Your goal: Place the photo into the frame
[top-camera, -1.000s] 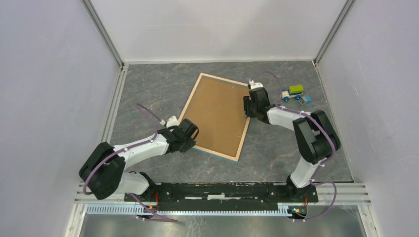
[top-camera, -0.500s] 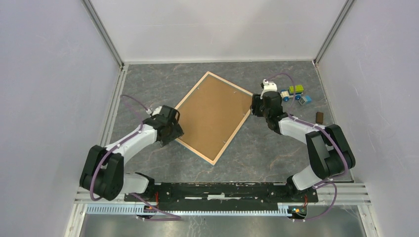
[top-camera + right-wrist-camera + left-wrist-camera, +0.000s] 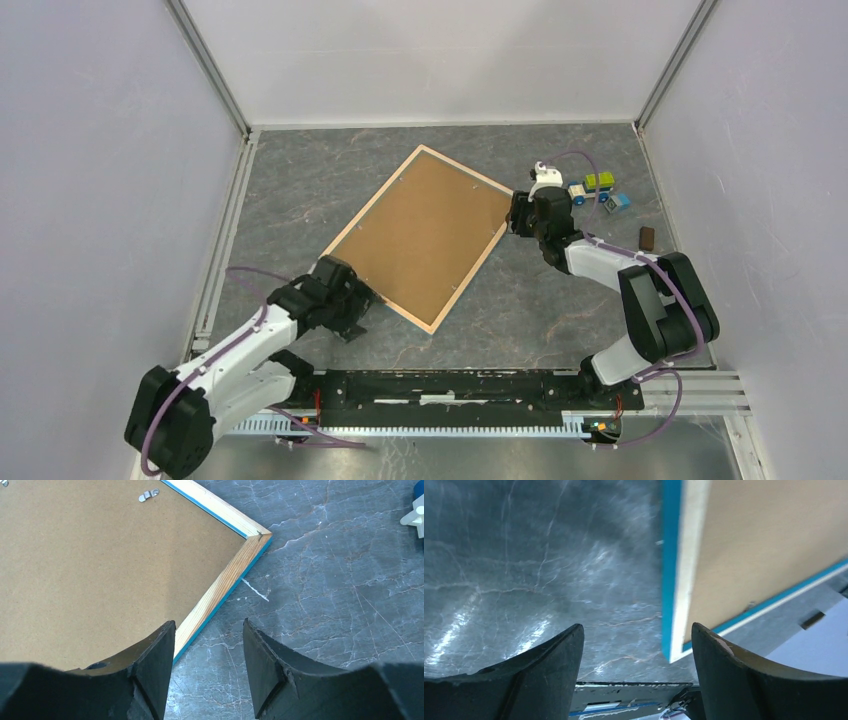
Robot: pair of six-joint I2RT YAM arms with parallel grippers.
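The left hand [image 3: 355,300] is released. In its wrist view [image 3: 636,630] the two dark fingers [image 3: 549,665] stand wide apart with the grey marbled surface [image 3: 300,190] and a corner of the frame between them. It sits low at the near left of the scene, just beside the near-left stretch of the frame [image 3: 471,264]. From this hand the frame's [image 3: 689,555] bright blue edge and pale wood rim run away to the far side, and one corner shows in the gap, nearer the right finger.

The right hand [image 3: 516,214] is at the frame's right corner, its fingers partly apart and clamped on nothing. Its wrist view [image 3: 207,627] shows one finger [image 3: 150,665] over the brown hardboard backing [image 3: 90,565] and the other over bare surface, so the frame's [image 3: 220,585] wood rim and blue edge pass between them. Whether the left finger touches the rim I cannot tell. A small metal turn clip [image 3: 148,495] lies on the backing near the far rim.

The frame lies flat, back side up, in the middle of the surface, turned so its corners point far and near. The backing [image 3: 425,235] fills it.

To the right, just beyond the right hand, stand a toy truck [image 3: 595,186] and a small blue block [image 3: 620,201]. A small dark brown piece [image 3: 647,237] lies nearer, by the right wall.
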